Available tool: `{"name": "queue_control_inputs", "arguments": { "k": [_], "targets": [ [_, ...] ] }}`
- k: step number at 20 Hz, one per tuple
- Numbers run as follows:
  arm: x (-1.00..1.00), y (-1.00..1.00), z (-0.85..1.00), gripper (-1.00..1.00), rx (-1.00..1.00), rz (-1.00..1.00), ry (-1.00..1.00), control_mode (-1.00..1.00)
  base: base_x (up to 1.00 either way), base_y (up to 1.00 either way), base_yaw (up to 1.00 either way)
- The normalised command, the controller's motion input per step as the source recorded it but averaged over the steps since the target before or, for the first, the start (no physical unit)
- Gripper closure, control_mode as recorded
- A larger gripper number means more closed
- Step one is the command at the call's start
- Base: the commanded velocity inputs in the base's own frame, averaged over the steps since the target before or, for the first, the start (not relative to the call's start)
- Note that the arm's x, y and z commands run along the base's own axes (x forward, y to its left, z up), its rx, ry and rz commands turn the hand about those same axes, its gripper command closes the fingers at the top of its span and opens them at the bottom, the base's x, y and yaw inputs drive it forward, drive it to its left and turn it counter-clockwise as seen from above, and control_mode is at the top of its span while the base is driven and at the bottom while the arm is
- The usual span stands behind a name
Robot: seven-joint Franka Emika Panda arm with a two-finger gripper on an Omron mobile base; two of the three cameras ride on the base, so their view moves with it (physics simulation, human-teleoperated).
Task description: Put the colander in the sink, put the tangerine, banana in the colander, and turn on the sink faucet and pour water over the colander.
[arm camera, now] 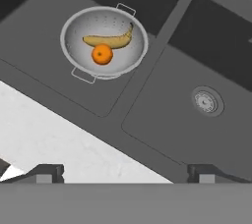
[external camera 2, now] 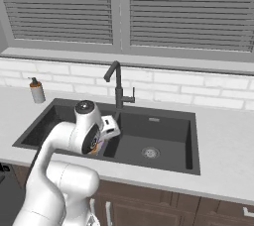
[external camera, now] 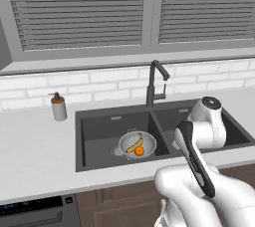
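The silver colander (external camera: 134, 144) stands in the left basin of the dark sink (external camera: 99, 136). Inside it lie the yellow banana (external camera: 133, 145) and the orange tangerine (external camera: 139, 151), touching each other. In the hand view the colander (arm camera: 104, 41) holds the banana (arm camera: 109, 40) and the tangerine (arm camera: 102, 54) at the upper left. My gripper (arm camera: 125, 174) is open and empty, hovering above the sink's front rim, apart from the colander. The dark gooseneck faucet (external camera: 154, 84) rises behind the basin divider, and no water shows at its spout.
A soap pump bottle (external camera: 59, 106) stands on the counter left of the sink. The right basin (arm camera: 197, 115) holds only its round drain (arm camera: 207, 101). White counter (arm camera: 54, 134) runs along the front. A tiled wall and shuttered windows close the back.
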Motion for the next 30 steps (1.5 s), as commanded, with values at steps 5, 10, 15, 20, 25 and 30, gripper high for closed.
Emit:
{"name": "queue_control_inputs", "arguments": {
  "k": [5,10,15,20,25,30],
  "targets": [
    [0.53,-0.35,0.49,-1.0,0.38,0.02,0.0,-1.0,0.0,0.0,0.0],
    [0.61,-0.23,0.43,-1.0,0.36,0.0,0.01,-1.0,0.0,0.0,0.0],
    [0.21,-0.04,0.63,-1.0,0.23,-0.03,0.18,-1.0,0.0,0.0,0.0],
    [0.06,0.0,0.69,-1.0,0.12,-0.01,0.15,-1.0,0.0,0.0,0.0],
    [-0.02,0.0,0.58,-1.0,0.0,0.0,0.14,-1.0,0.0,0.0,0.0],
    [0.07,0.16,0.4,-1.0,0.0,0.0,0.01,-1.0,0.0,0.0,0.0]
  ]
}}
